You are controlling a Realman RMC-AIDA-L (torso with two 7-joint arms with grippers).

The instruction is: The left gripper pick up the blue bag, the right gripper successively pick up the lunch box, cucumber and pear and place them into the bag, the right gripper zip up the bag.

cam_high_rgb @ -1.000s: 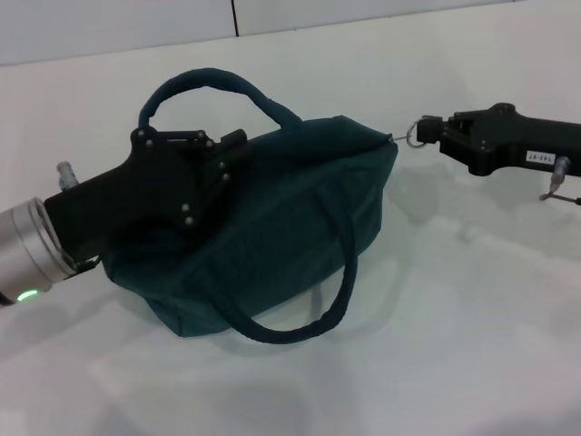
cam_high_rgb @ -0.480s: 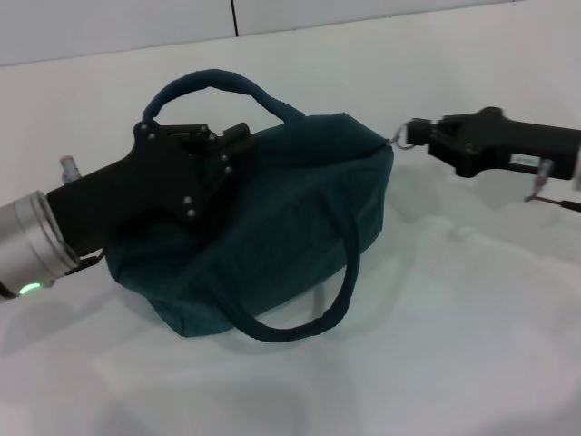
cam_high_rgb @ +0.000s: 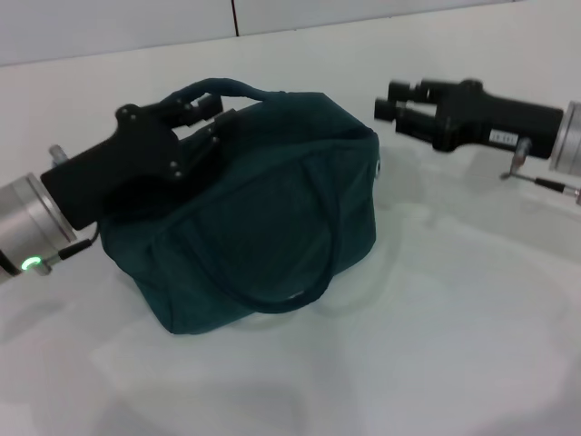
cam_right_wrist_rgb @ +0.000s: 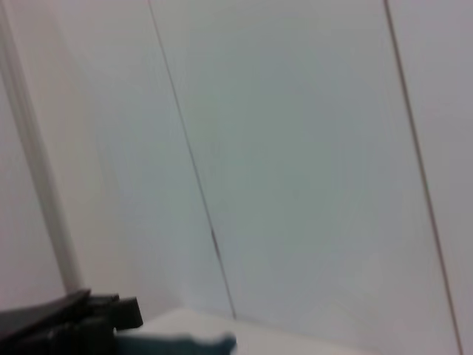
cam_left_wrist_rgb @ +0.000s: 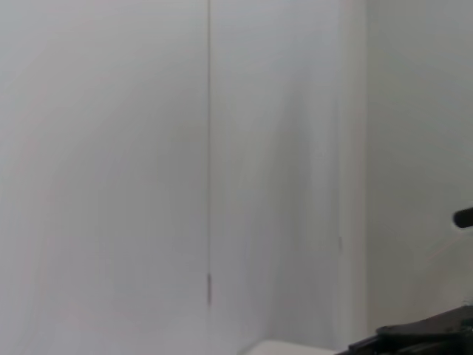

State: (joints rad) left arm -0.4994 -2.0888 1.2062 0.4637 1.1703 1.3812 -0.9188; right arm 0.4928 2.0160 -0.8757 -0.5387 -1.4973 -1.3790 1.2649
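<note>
White tabletop point(cam_high_rgb: 427, 345), seen from the head camera: a plain matte surface that fills most of the view and meets a pale wall point(cam_high_rgb: 118, 23) along its far edge. A thin dark vertical seam point(cam_high_rgb: 233, 16) divides the wall panels at 12 o'clock. Both wrist views show mostly the same pale panelled wall with thin vertical seams; a sliver of black hardware shows at the edge of each, and the right wrist view also catches a blurred strip of dark teal.

The bag point(cam_high_rgb: 263, 209), dark teal-blue fabric, sits on the tabletop left of centre. Its top appears closed along its length, so nothing inside can be seen. One handle point(cam_high_rgb: 313, 272) droops down the near side; the other handle point(cam_high_rgb: 218, 88) arches above the top at about 11 o'clock. A small metal ring point(cam_high_rgb: 377, 165) shows at the bag's 3 o'clock end.

The left end effector point(cam_high_rgb: 195, 113), on a black arm entering from 9 o'clock, lies against the bag's upper left edge at the raised handle; whether its fingers are clamped on the fabric cannot be told. A green light point(cam_high_rgb: 30, 264) glows on its silver wrist.

The right end effector point(cam_high_rgb: 386, 103) hangs at 2 o'clock, near the bag's ring end but apart from it, its fingers parted and holding nothing.
</note>
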